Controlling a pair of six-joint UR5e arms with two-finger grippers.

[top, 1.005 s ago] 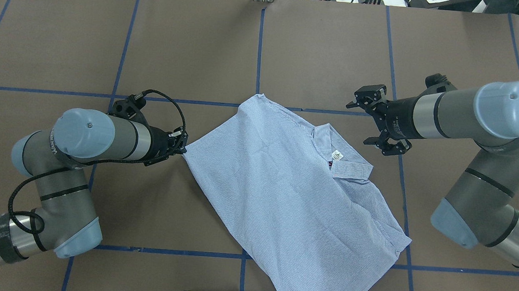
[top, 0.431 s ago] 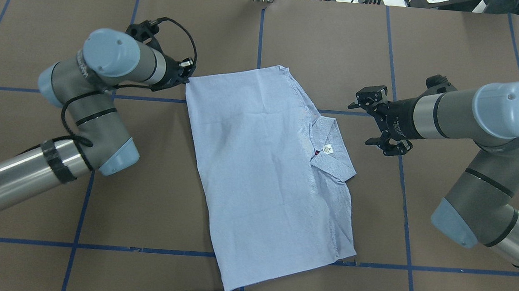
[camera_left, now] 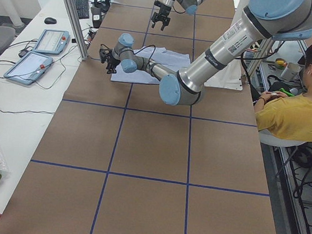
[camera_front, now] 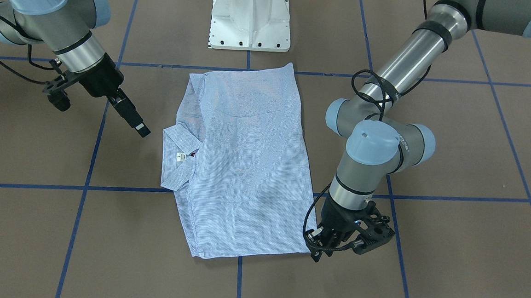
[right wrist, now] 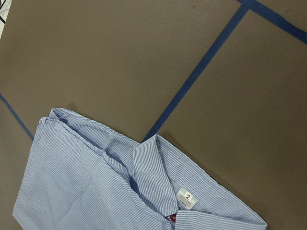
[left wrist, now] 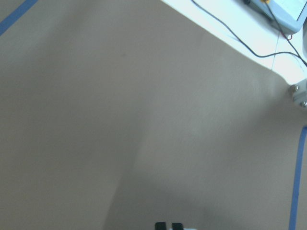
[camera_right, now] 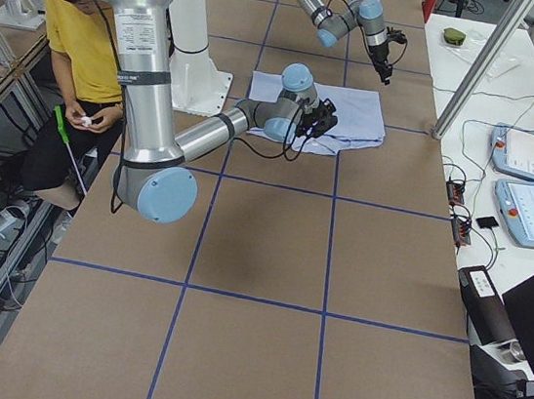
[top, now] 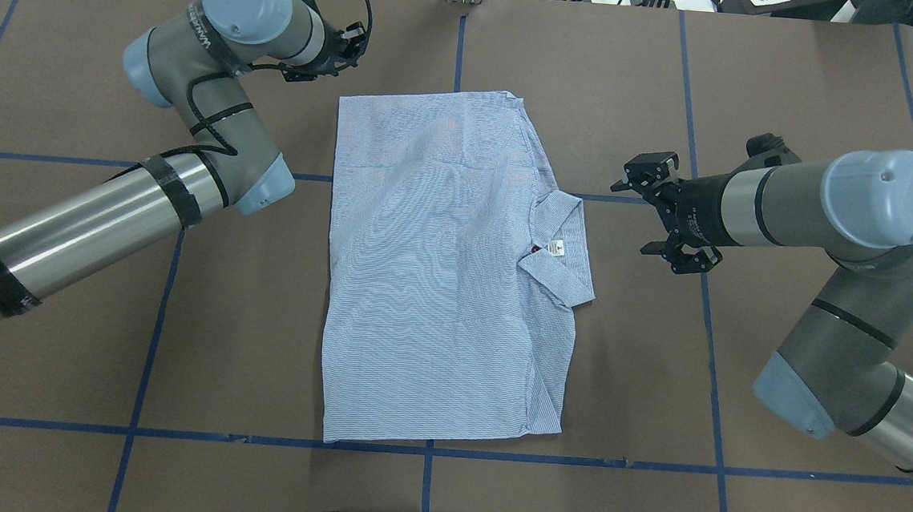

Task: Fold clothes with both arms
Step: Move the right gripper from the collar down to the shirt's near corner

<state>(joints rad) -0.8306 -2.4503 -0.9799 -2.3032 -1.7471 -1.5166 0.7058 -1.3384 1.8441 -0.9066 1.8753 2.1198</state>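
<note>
Left gripper [top: 359, 42]: slightly open and empty. Fingertips [left wrist: 160, 225] at the bottom edge of the wrist view, only a sliver between them, no cloth there. Raised just beyond the far-left corner of the shirt [top: 422, 286], apart from it.
Below left gripper: bare brown table [top: 598, 73], with a blue tape line [top: 460, 55] to one side and a white bench with a cable past the far edge.
Left arm [top: 72, 237]: in from the near left, bent at the elbow, stretched to the far left. Runs beside the shirt's left edge, not over the cloth.
Right gripper [top: 629, 218]: fingers spread wide, nothing held. Hangs over bare table just right of the collar [top: 559, 231], pointed left at it, not touching.
Between right gripper and collar: a strip of bare table with a tape line running left to right.
Right arm [top: 782, 202]: in from the near right, folded back toward the left, well off the cloth.
Shirt: mid-table, flat, folded to a rough rectangle, long side running near to far. Near edge along a tape line, left edge straight, right edge layered.
Collar: on the right side about halfway along, jutting right, with a white label [right wrist: 186, 199] inside and a red button [right wrist: 172, 218] just beside it.
Base [camera_front: 250, 19]: white, at the near edge, in line with the shirt.
Person [camera_left: 293, 112]: yellow top, seated on the near side by the base.
Tablets [camera_left: 33, 66]: two, on the white bench beyond the far edge.
</note>
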